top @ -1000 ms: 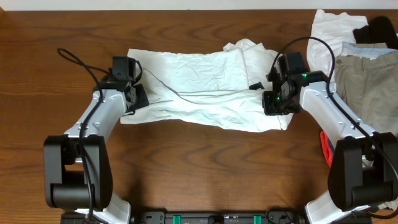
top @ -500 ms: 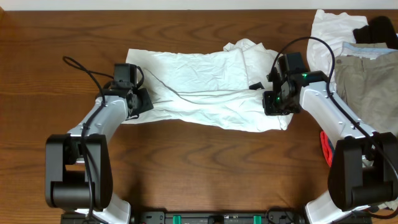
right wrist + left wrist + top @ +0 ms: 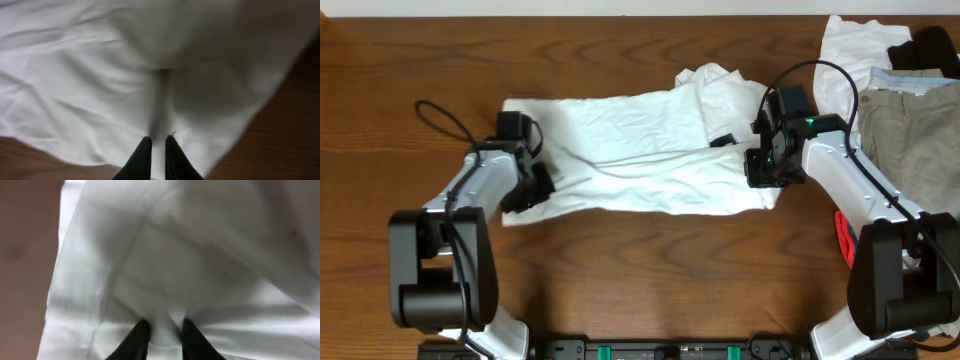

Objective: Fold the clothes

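Note:
A large wrinkled white garment [image 3: 630, 150] lies stretched across the middle of the table, with a small dark label [image 3: 723, 141] near its right end. My left gripper [image 3: 535, 180] is shut on the cloth at its left end; the wrist view shows a pinched fold between the fingers [image 3: 165, 332]. My right gripper [image 3: 763, 165] is shut on the cloth at its right end, fingers nearly together on a fold [image 3: 158, 145]. The white garment fills both wrist views [image 3: 190, 255] [image 3: 125, 65].
A pile at the back right holds khaki trousers [image 3: 910, 130], a white piece [image 3: 850, 50] and a black piece [image 3: 925, 45]. A red object [image 3: 842, 235] lies by the right arm's base. Bare wooden table [image 3: 640, 270] lies in front.
The left gripper has moved toward the front, pulling the garment's left end with it. The cloth is about as wide and wrinkled as before. The right gripper barely moved.

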Controlling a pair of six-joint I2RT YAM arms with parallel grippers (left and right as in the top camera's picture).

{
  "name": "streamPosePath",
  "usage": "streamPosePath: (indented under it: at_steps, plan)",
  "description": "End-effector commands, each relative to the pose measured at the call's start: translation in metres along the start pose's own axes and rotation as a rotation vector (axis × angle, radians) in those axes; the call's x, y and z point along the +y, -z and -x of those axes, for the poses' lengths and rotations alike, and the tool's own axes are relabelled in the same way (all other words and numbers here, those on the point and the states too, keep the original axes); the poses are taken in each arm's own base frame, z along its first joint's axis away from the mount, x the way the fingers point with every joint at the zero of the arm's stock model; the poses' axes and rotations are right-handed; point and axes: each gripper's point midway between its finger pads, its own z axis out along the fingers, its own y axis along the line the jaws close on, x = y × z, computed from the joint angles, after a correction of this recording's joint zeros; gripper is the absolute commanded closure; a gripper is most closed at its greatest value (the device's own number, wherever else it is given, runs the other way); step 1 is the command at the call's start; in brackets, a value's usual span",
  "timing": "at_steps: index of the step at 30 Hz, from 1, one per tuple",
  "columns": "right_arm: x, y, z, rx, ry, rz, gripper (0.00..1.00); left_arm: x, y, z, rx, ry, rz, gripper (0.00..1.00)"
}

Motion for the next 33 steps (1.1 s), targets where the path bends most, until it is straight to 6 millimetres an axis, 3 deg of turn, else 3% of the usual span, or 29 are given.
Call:
streamPosePath:
  at_steps: [1,6,11,17,23,27,33]
  plan:
    - [-0.003,0.0,0.001,-0.008,0.0,-0.017,0.89,0.05,-0.023,-0.039,0.161,0.068,0.164,0.77]
    - [-0.002,0.0,0.004,-0.021,0.001,-0.015,0.88,0.066,-0.018,-0.053,0.235,0.097,0.193,0.77]
    - [-0.001,0.001,0.016,-0.069,0.004,-0.009,0.86,0.087,-0.015,-0.05,0.207,0.14,0.297,0.78]
    - [-0.002,0.008,0.061,-0.251,-0.066,0.015,0.83,0.089,-0.016,-0.045,0.191,0.16,0.294,0.78]
    - [0.021,0.019,0.106,-0.423,-0.05,0.165,0.84,0.088,-0.016,-0.046,0.193,0.161,0.288,0.78]
    - [0.04,0.008,0.118,-0.445,-0.014,0.279,0.85,0.088,-0.016,-0.045,0.191,0.161,0.287,0.78]
    - [0.053,-0.032,0.118,-0.389,-0.01,0.37,0.86,0.087,-0.017,-0.044,0.187,0.159,0.285,0.78]
